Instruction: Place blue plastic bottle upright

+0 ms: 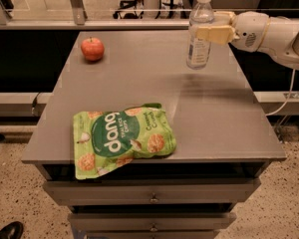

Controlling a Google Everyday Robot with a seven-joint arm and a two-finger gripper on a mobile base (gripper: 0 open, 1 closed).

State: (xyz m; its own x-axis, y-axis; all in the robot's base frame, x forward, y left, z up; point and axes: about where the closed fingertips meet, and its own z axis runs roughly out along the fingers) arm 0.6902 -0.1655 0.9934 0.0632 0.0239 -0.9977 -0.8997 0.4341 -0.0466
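One tool [209, 26] was all we had. It hung over the far right part of the counter [214, 113], its cream fingers [217, 34] clamped from the right on the upper body of the bottle [198, 51], just below the shoulder. The bottle stood upright in that grip, white cap on top, base still a few centimetres above the counter surface. The arm [274, 34] reached in from the right edge. Well apart to the left sat the apple [92, 49], and the bag [122, 139] of chips lay flat at the near edge, one corner overhanging.

We judged the step in hand to be the setting-down itself, with the bottle already vertical over bare counter. The next move, as we saw it, called for settling the base fully, then parting the fingers gently and drawing back to the right with no sideways nudge, since so slim a bottle would tip easily.
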